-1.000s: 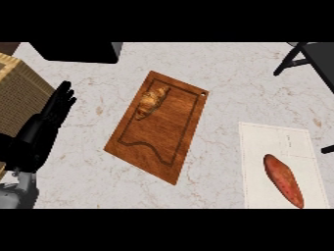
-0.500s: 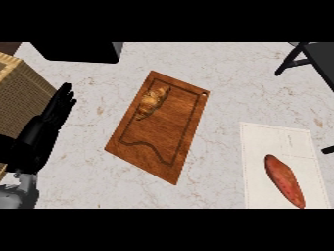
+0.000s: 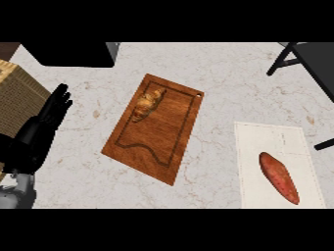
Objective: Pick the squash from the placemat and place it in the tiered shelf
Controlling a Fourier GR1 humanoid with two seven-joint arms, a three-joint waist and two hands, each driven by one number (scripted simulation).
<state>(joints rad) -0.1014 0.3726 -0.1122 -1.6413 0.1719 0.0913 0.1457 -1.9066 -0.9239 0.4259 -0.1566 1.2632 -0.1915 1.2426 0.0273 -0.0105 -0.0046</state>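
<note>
Here, squash (image 3: 278, 177) on placemat (image 3: 271, 137) near right edge, left hand (image 3: 25, 147) at left edge, fingers (image 3: 57, 100) straight, uncurled.

A wooden cutting board (image 3: 155, 128) lies at a slant in the middle of the pale marbled counter (image 3: 220, 68). A groove runs around the board just inside its edge, and there is a small hole at its far right corner. A golden-brown croissant (image 3: 148, 104) lies on the far end of the board, within the groove. At the left edge of the view stands a woven basket (image 3: 7, 81). A dark block (image 3: 68, 53) sits at the counter's far side, well apart from the board.
</note>
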